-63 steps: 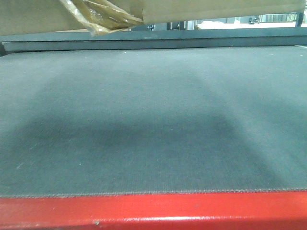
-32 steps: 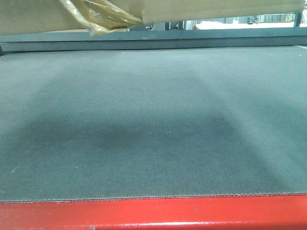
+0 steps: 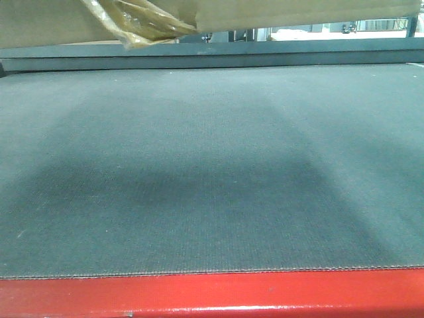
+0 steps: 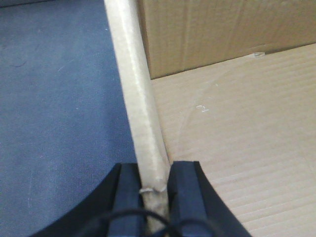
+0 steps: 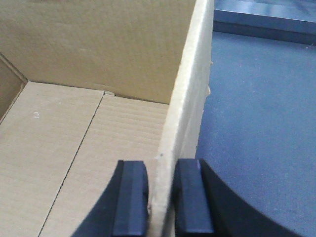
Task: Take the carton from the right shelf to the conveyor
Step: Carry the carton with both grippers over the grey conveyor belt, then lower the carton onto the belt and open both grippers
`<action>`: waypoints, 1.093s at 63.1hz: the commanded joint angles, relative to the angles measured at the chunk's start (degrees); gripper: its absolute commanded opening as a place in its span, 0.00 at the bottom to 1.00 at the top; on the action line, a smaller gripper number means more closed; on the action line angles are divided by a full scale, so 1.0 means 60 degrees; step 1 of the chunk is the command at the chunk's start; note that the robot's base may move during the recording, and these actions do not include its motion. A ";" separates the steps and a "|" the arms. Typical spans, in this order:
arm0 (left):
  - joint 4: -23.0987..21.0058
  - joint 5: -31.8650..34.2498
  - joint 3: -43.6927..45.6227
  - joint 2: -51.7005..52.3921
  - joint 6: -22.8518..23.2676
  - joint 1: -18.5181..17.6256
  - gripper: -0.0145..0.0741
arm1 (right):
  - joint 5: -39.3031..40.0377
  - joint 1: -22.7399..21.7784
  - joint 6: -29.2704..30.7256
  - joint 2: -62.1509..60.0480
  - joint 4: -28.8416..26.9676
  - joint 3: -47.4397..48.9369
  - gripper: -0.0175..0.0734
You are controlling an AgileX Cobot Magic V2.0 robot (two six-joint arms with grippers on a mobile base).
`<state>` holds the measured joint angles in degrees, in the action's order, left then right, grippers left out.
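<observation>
Vs 1 s ago: red rail [image 3: 212, 295] sits slightly lower in the front view and the shadow on the conveyor [image 3: 212, 165] has shifted. Carton [image 3: 298, 13] has barely moved and hangs over the conveyor. Left claw [image 4: 156, 173] is clamped on one wall rim, right claw [image 5: 160, 170] on the opposite rim. Carton is empty, so probably light. Thin corrugated walls will flex and the left rim is curled; a hold nearer the corners looks stiffer. Carton underside and gap to conveyor are visible in the front view; shelf isn't.

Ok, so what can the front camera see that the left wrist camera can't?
Only the front view shows the red rail and the ragged tape strip on the carton. Only the left wrist view shows the left gripper pinching the carton's wall, plus the carton's bare inside floor. Both show the brown carton and the grey conveyor.
</observation>
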<state>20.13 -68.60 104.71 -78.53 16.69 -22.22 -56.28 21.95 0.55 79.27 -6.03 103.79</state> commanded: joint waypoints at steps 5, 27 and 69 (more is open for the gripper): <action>0.1012 -0.0073 0.0071 0.0098 -0.0067 0.0050 0.15 | 0.0313 -0.0100 0.0070 -0.0162 0.0405 0.0072 0.12; 0.0980 0.0448 0.0071 0.0048 -0.0067 0.0050 0.15 | 0.0102 -0.0100 0.0070 0.0016 0.0387 0.0072 0.12; -0.0575 0.3366 0.0071 -0.3127 -0.0067 0.1678 0.15 | 0.1725 -0.1261 0.0070 0.3298 0.0408 0.0123 0.12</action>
<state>13.48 -49.81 104.82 -96.03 16.58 -13.41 -47.16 16.37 0.88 97.65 -7.03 103.90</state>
